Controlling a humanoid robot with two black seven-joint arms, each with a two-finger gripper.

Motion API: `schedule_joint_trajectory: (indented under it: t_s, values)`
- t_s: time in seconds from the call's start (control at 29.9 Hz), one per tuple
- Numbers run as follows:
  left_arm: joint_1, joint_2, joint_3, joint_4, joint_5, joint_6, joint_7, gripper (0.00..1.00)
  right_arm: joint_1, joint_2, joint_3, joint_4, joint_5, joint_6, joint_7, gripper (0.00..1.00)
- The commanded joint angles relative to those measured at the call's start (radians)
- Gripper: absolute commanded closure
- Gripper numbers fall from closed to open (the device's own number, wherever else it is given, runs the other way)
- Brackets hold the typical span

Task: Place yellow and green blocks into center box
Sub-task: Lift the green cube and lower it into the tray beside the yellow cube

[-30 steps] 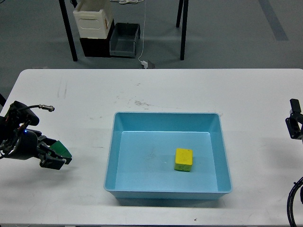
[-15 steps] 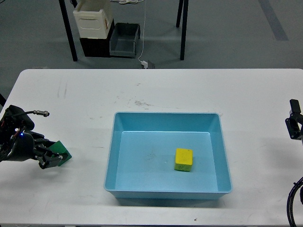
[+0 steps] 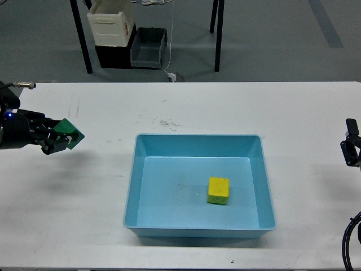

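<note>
Writing: none readable on the blocks, the box or the crates.
Left gripper: at the far left over the table, fingers pinched on the green block — the block is tilted, held clear of the tabletop and well apart from the box.
Right gripper: only a dark part shows at the right edge; cannot tell how its fingers stand.
Yellow block: on the floor of the blue box, right of centre, apart from all four walls.
Open room: bare white table between the held block and the box's left rim; inside the box, free floor left of the yellow block.
Edges: the box sits near the table's near edge, its rim unobstructed.
Surface: white top with faint scuffs — darkest just beyond the box's far wall.
Room: grey floor beyond, black table legs, a cream crate on a black one, a grey bin beside them.
</note>
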Motion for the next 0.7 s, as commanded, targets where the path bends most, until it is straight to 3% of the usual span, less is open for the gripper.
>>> schedule_joint_trajectory:
  t_s: [0.0, 0.33, 0.67]
  values:
    - [-0.113, -0.013, -0.004, -0.027, -0.106, -0.006, 0.000, 0.77, 0.002, -0.002, -0.001, 0.000, 0.000, 0.002, 0.000, 0.00]
    - [-0.233, -0.217, 0.016, -0.139, -0.134, -0.018, 0.000, 0.77, 0.003, -0.002, -0.008, -0.010, -0.002, 0.003, 0.000, 0.00]
    - [-0.334, -0.471, 0.195, -0.143, 0.036, -0.067, 0.000, 0.78, 0.003, -0.002, -0.013, -0.022, -0.002, 0.003, 0.000, 0.00]
